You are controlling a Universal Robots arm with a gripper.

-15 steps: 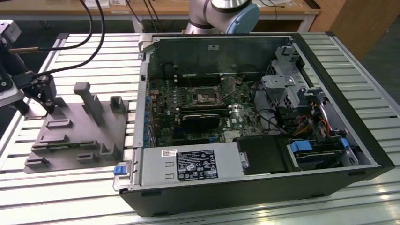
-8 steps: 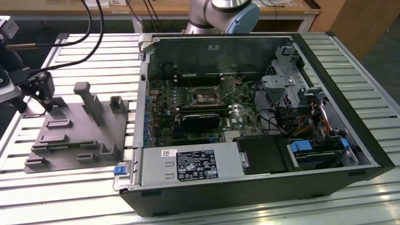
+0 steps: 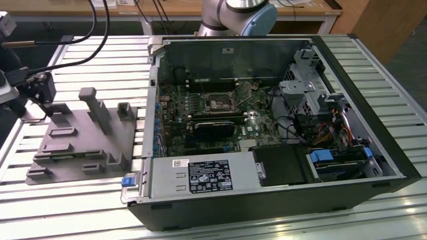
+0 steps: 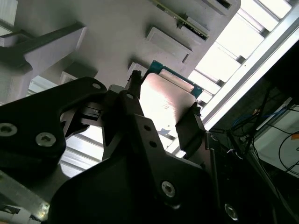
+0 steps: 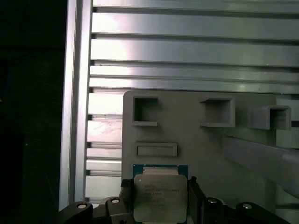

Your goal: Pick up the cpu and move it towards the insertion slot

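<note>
cpu (image 5: 156, 196) pick step: grasp looks made, carry to the socket not done

- counter (image 3: 73, 205): slatted aluminium, carries everything
- pc case (image 3: 373, 150): lies open on its side across the middle and the exterior view's right, motherboard (image 3: 200, 107) facing up inside
- fixture (image 3: 73, 145): grey plastic block with posts and recesses, on the counter just beside the case, on the exterior view's left
- tool head (image 3: 39, 87): over the fixture's far corner at the exterior view's left, well apart from the case
- insertion slot (image 3: 219, 104): small dark square in a silver frame, mid-board inside the case
- fingers (image 5: 194, 198): in both wrist views one sits on each of two opposite edges of the chip, closed down to chip width and apparently touching it
- cpu: silvery lid, green edge, flat between the fingers over the fixture's surface; it's lifted clear of the fixture

Judgement: early in the task, with the chip gripped at the pick site and the whole traverse left. Getting to the slot calls for height over the fixture posts and the case side wall. The chip must stay level, since the grip is on thin edges only
</note>
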